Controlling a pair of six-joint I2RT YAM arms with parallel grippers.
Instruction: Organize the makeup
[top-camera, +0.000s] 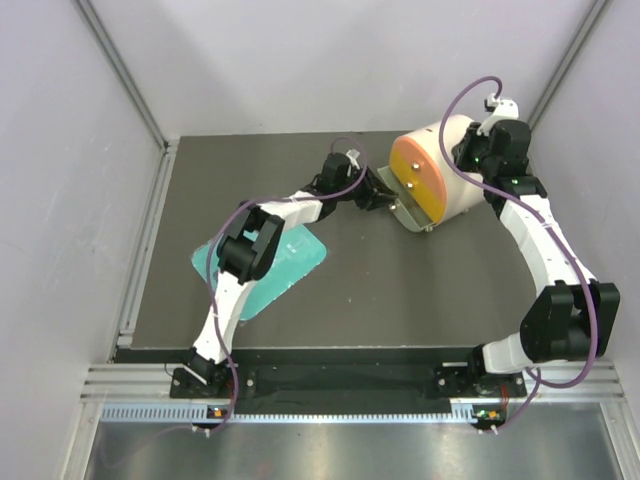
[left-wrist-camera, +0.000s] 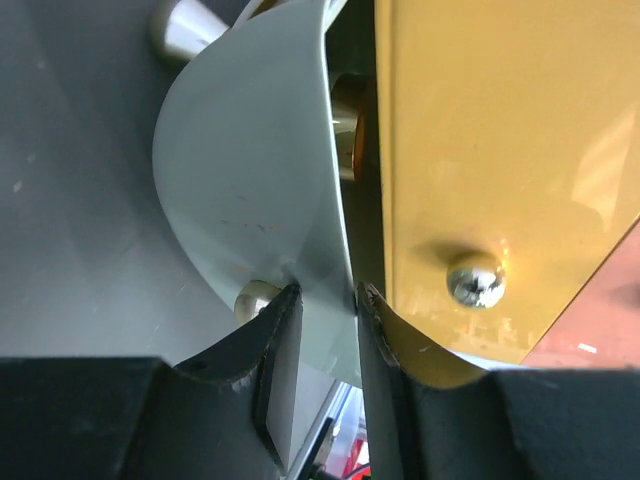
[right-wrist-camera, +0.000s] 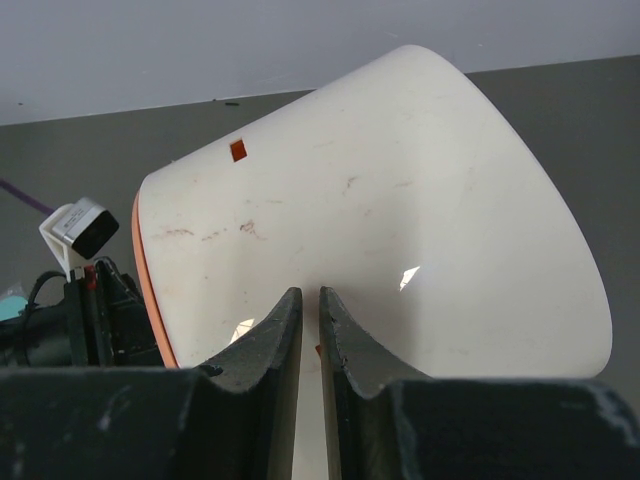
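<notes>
No makeup is showing in any view — presumably it is sitting inside the white drum (top-camera: 452, 150), which is lying on its side toward the far right of the table (top-camera: 400, 300). The left gripper (left-wrist-camera: 325, 300) is partly open at the thin edge of a grey drawer panel (left-wrist-camera: 250, 170) beside the orange front (left-wrist-camera: 500, 150). The right gripper (right-wrist-camera: 310, 300), fingers nearly together, is pressing behind the drum. An uneven pull risks the drum rolling or the panel slipping free — and spilling the contents.

Middle of teal tray (top-camera: 305, 255) hidden beneath left arm (top-camera: 245, 248). Yellow front of drawer (left-wrist-camera: 500, 150) cut off at top, right edges.
</notes>
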